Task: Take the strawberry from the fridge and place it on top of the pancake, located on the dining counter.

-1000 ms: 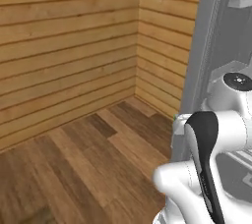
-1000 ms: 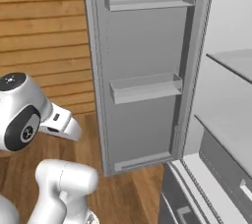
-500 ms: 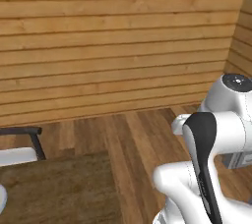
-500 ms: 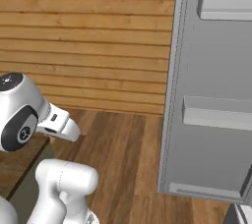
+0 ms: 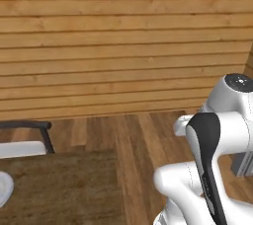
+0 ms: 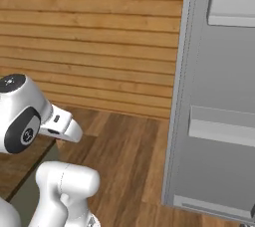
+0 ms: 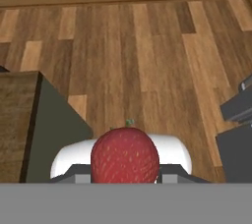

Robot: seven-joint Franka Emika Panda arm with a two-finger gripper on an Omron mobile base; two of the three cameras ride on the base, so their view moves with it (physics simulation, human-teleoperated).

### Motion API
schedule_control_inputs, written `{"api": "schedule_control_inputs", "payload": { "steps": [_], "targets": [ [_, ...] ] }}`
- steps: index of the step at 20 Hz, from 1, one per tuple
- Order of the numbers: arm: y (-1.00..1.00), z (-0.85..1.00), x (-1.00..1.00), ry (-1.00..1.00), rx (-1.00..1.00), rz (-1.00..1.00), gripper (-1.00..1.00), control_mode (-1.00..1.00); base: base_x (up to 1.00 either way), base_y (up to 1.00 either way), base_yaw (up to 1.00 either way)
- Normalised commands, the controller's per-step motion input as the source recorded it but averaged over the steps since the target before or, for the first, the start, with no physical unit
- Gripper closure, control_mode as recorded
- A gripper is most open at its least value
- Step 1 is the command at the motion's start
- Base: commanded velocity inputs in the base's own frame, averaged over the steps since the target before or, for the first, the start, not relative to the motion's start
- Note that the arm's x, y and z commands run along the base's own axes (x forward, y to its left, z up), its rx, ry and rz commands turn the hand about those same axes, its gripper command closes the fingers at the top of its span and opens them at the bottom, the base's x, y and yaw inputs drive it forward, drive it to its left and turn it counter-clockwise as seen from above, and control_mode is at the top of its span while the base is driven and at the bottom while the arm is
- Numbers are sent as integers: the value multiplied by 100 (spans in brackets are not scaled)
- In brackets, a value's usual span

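In the hand view a dark red strawberry (image 7: 125, 156) sits low in the middle, with my gripper (image 7: 125, 175) shut on it. It hangs over the wooden floor. The dining counter (image 5: 64, 184), dark brown over a pale greenish-grey base, lies at the lower left of the left base view. Its corner (image 7: 17, 120) stands to the left of the strawberry in the hand view. The fridge's open light grey door (image 6: 219, 101), with its shelf bins, takes up the right of the right base view. The pancake is out of view.
A dark-framed stool (image 5: 29, 137) with a white seat stands at the counter. A pale round rim (image 5: 4, 189) shows on the counter at the left edge. A wooden plank wall (image 5: 123, 41) closes the far side. Grey fridge parts (image 7: 236, 134) stand to the right of the hand.
The base has turned left, so both base views swept across. The fridge door slid to the right, and the counter and stool came into the left base view.
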Motion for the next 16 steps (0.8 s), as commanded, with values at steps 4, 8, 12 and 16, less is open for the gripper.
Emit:
{"api": "schedule_control_inputs", "payload": {
  "steps": [4,8,12,16],
  "targets": [
    [0,0,0,0,0,0,100,100,100,19,15],
    [0,0,0,0,0,0,100,100,100,0,-9],
    [0,0,0,0,0,0,100,100,84,-12,-34],
    [0,0,0,0,0,0,100,100,74,13,-23]
  ]
}}
